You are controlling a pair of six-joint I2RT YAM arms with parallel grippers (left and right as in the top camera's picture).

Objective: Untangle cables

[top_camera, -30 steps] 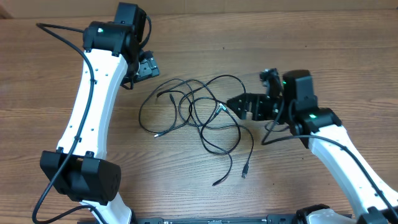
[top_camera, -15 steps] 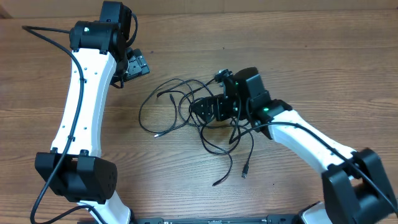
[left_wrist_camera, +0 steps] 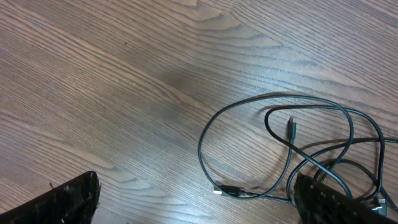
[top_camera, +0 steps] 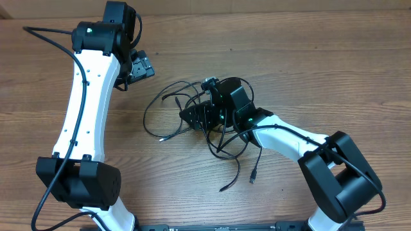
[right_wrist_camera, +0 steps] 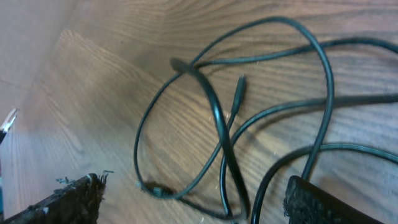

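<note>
The cables [top_camera: 239,168] are thin black wires lying in a tangled heap at the middle of the wooden table, with loose plug ends [top_camera: 252,178] trailing toward the front. My right gripper [top_camera: 189,119] reaches into the tangle from the right. In the right wrist view its jaws [right_wrist_camera: 193,202] are open, and crossed cable strands [right_wrist_camera: 217,118] lie between and just ahead of them. My left gripper [top_camera: 142,66] hovers at the back left, apart from the heap. It [left_wrist_camera: 196,205] is wide open and empty, with a cable loop [left_wrist_camera: 200,146] and a small plug [left_wrist_camera: 291,129] ahead of it.
The bare wooden table [top_camera: 334,70] stretches out on every side of the heap. The white left arm [top_camera: 87,109] runs along the left side. The right arm [top_camera: 289,138] crosses the front right, and thicker black arm cables hang by each arm.
My right arm has swept left from beside the heap into its middle, and its jaws have drawn in slightly. The left arm shifted a little left, then stopped.
</note>
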